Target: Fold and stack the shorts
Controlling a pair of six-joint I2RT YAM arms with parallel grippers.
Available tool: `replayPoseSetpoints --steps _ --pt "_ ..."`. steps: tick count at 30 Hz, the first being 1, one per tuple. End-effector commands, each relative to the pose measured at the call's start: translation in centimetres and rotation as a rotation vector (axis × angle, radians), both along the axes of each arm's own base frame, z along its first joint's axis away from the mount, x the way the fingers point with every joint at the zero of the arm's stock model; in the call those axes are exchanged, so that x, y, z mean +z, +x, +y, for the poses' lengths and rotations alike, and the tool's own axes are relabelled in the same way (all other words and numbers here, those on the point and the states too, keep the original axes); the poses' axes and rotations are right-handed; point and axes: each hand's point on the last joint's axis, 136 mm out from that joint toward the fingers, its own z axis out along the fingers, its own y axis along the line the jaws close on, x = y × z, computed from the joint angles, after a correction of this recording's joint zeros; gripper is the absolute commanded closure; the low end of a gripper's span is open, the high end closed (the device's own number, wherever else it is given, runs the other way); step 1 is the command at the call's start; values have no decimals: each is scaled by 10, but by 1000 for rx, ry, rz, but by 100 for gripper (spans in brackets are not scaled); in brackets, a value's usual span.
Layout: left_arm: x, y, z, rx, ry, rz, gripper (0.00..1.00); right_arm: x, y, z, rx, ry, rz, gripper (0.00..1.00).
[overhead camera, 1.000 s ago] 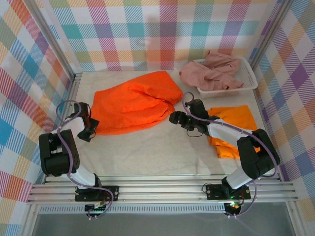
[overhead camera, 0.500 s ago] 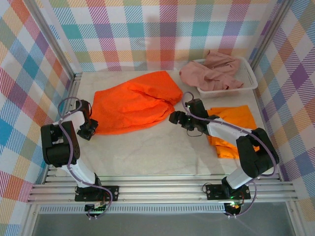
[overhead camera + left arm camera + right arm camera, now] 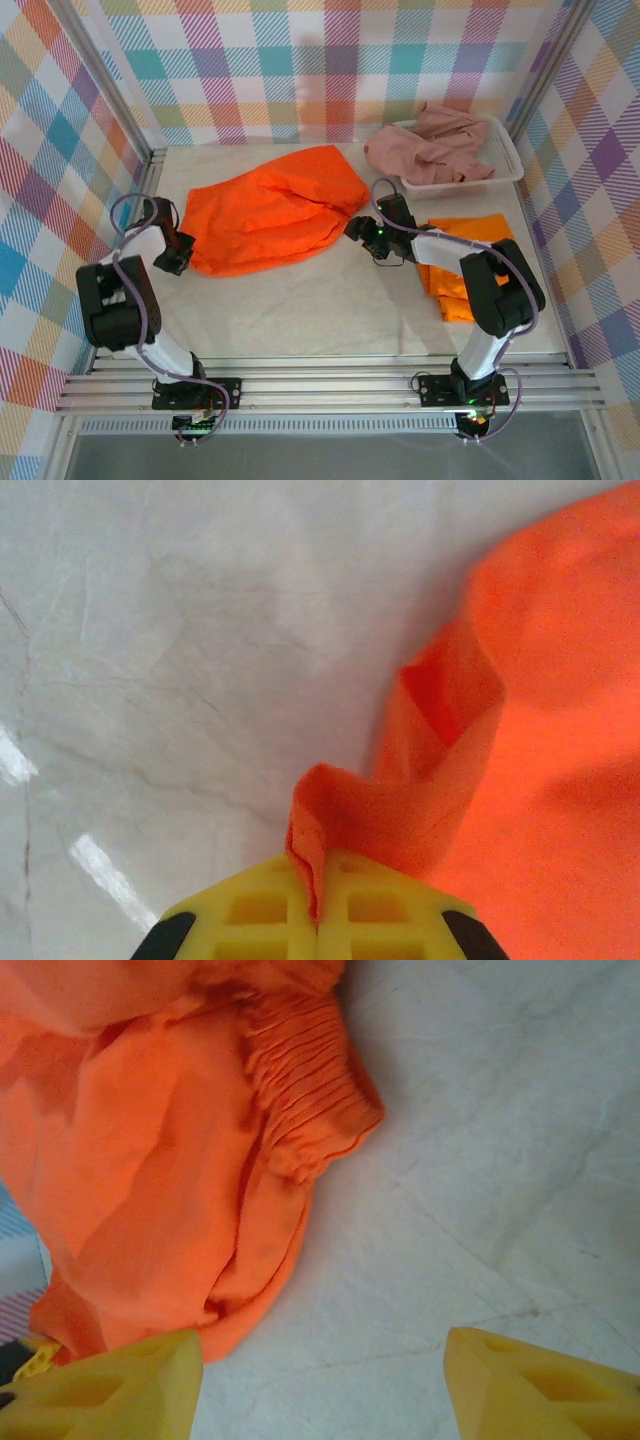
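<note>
Progress looks partial: folded bright orange cloth shorts [image 3: 485, 238] lie right, crumpled dusty pink shorts [image 3: 430, 150] wait in white mesh basket [image 3: 514, 160]. Left gripper [image 3: 320, 885] pinches the spread orange shorts [image 3: 270, 210] mid-table; right gripper [image 3: 320, 1380] gapes beside its waistband [image 3: 310, 1100].

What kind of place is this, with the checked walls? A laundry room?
Probably a robot test booth, not a home: checked walls on a metal frame, two arms bolted to it, and orange shorts spread on a white tabletop.
</note>
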Motion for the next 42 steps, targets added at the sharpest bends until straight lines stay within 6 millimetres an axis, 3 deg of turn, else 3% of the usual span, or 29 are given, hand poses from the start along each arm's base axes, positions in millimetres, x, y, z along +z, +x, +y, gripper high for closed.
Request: replayPoseSetpoints --steps 1,6,18,22,27,29,32,37,42 --pt "47 4 -6 -22 6 -153 100 0 19 10 -99 128 32 39" --pt "49 -6 -14 -38 -19 -168 100 -6 39 24 -155 224 71 45" --pt "40 -9 -18 -49 -33 -166 100 -27 65 30 -237 256 109 50" --pt "43 -9 -17 -56 -23 -166 100 -31 70 28 -244 233 108 63" --pt "53 -5 -18 -69 -23 -190 100 -24 79 23 -233 215 85 90" --pt "65 0 -17 -72 -19 -221 100 -8 83 20 -221 210 53 99" --pt "101 10 -15 -83 6 -291 100 36 93 14 -185 173 -42 100" --pt "189 26 -7 -83 74 -439 100 147 106 17 -56 97 -279 100" --pt "277 35 -1 -71 136 -604 100 242 106 19 28 81 -469 100"
